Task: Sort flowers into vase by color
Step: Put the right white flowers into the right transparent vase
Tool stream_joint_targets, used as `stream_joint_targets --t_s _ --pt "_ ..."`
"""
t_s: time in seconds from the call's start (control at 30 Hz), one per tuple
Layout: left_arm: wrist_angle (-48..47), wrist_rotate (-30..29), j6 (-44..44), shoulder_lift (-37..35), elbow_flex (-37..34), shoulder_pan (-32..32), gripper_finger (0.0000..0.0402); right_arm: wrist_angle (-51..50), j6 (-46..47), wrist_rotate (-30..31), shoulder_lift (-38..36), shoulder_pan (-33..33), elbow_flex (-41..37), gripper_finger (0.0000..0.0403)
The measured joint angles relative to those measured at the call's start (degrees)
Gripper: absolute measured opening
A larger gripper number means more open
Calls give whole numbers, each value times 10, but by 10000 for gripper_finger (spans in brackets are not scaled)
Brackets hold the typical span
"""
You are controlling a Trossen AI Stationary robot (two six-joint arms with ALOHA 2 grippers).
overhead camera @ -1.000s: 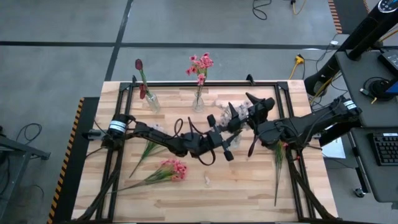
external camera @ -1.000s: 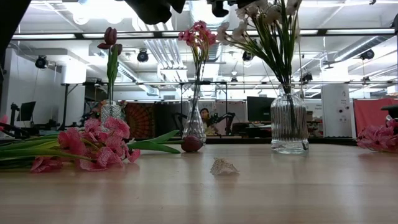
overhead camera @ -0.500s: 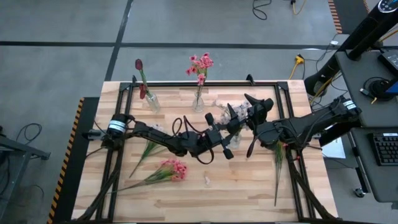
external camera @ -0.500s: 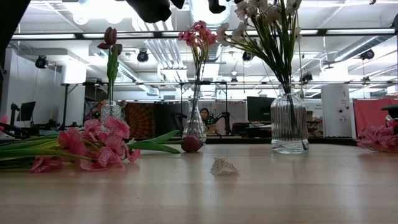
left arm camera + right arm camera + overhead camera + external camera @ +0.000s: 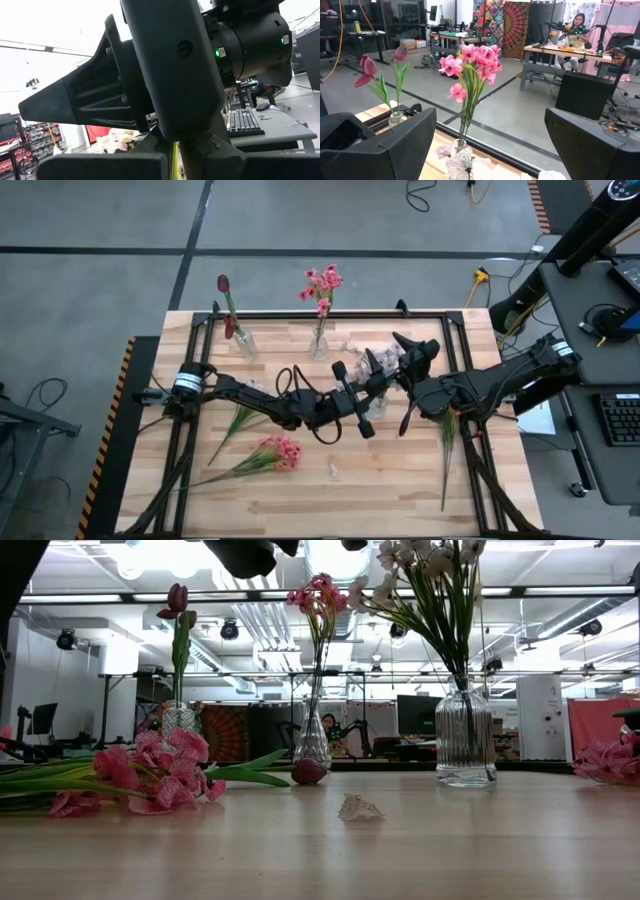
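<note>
Three glass vases stand on the table. The far-left one [image 5: 243, 345] holds dark red tulips [image 5: 368, 65]. The middle one [image 5: 319, 345] holds pink blooms [image 5: 472, 57]. The third [image 5: 465, 735] holds white-lavender sprays [image 5: 385, 357]. My left gripper [image 5: 362, 386] reaches to this third vase at mid-table and is shut on a green stem. My right gripper [image 5: 412, 348] hovers open just right of the white blossoms, touching nothing. A pink bunch [image 5: 276, 452] lies on the near-left table. My left gripper pinches a thin yellow-green stem [image 5: 173, 159] of the white spray between its two fingers. It comes slanting from the table's left, above the vase. The stem stands roughly upright with its lower end in the glass vase [image 5: 465, 735].
A loose green stem [image 5: 238, 421] lies left of centre, and long green stems [image 5: 447, 448] lie at the near right. A fallen white blossom [image 5: 360, 807] and a red bud [image 5: 308, 771] rest on the table. The black frame rail [image 5: 300, 315] runs along the far edge.
My left gripper has risen slightly with the stem, and the white sprays have shifted a little in the vase. The right gripper has stayed in place and open.
</note>
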Motion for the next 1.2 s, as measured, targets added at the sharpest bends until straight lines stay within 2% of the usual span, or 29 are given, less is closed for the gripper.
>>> stream_joint_targets --t_s 0.83,1.2 --pt "-22 8 -6 -1 0 0 0 24 26 5 0 -9 -1 366" --pt "-64 14 -12 1 0 -2 0 29 18 23 0 -25 -1 366"
